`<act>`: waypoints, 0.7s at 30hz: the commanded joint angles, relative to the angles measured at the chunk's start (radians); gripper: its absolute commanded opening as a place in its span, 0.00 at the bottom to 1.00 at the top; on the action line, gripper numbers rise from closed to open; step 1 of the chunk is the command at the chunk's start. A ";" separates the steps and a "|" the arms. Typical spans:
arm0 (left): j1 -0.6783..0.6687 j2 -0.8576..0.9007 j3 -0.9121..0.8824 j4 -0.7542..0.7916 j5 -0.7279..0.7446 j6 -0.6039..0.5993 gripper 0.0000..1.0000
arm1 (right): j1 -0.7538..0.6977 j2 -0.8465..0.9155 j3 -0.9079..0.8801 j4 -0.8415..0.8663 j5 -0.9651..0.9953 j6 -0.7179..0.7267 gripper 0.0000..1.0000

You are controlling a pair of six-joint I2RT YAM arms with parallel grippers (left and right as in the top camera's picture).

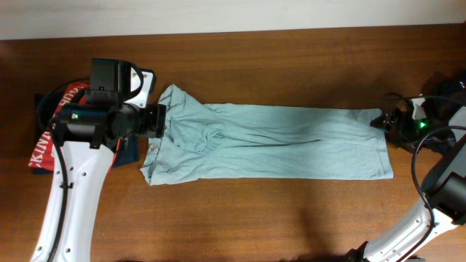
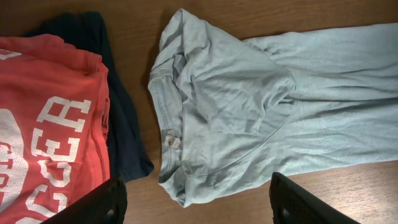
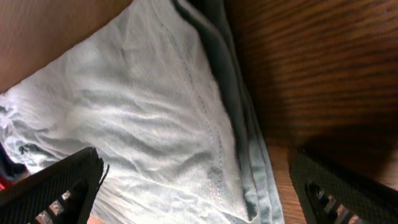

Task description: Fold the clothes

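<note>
The pale grey-blue t-shirt (image 1: 291, 142) lies stretched out as a long narrow strip, folded lengthwise, rumpled at its collar end.

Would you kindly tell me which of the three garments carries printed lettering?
The red fabric t-shirt on the left, bearing white letters; the pale grey-blue cotton t-shirt and the dark garment beneath the red one are plain.

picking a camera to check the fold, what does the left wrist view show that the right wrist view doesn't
Only the left wrist view: the red shirt with white lettering, the dark garment beneath it, and the collar with its small label, above the partly open left gripper. Only the right wrist view: the stitched hem up close, with layered folded edges, between the fingers of the open right gripper. Both: the pale blue t-shirt lying on the wooden table.
</note>
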 commanded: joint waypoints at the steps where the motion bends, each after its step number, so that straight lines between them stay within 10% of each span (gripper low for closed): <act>1: 0.002 -0.001 -0.005 -0.002 -0.004 0.001 0.73 | -0.003 0.120 -0.029 0.011 0.085 -0.019 0.99; 21: 0.002 -0.001 -0.005 -0.001 -0.004 0.001 0.73 | 0.000 0.132 -0.032 -0.091 0.060 -0.236 0.99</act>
